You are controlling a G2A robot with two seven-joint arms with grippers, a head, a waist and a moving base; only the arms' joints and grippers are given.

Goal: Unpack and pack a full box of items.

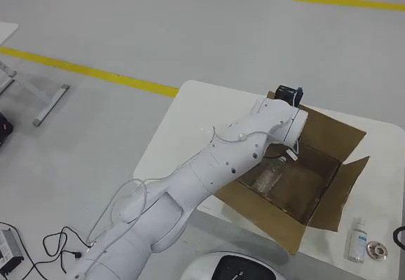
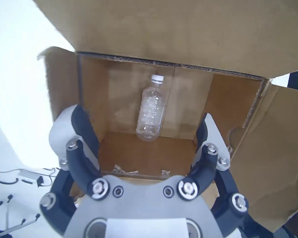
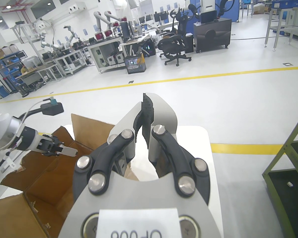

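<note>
An open cardboard box (image 1: 328, 150) stands on the white table (image 1: 188, 112). On its floor lies a clear plastic bottle (image 1: 268, 175) with a white cap, also seen as the bottle (image 2: 151, 110) in the left wrist view. My left gripper (image 2: 144, 122) hangs open above the box (image 2: 164, 18) opening, apart from the bottle, with nothing between its fingers. From the right wrist view, the left gripper (image 3: 67, 151) is over the box (image 3: 37, 174) rim. My right gripper (image 3: 145, 115) is shut and holds nothing, raised beside the box.
On the table beside the box stand a small white bottle (image 1: 357, 240) and a round tape roll (image 1: 377, 249). The box flaps (image 1: 353, 178) splay outward. A green rack (image 3: 288, 164) stands off the table edge. Cables (image 2: 19, 177) lie on the floor.
</note>
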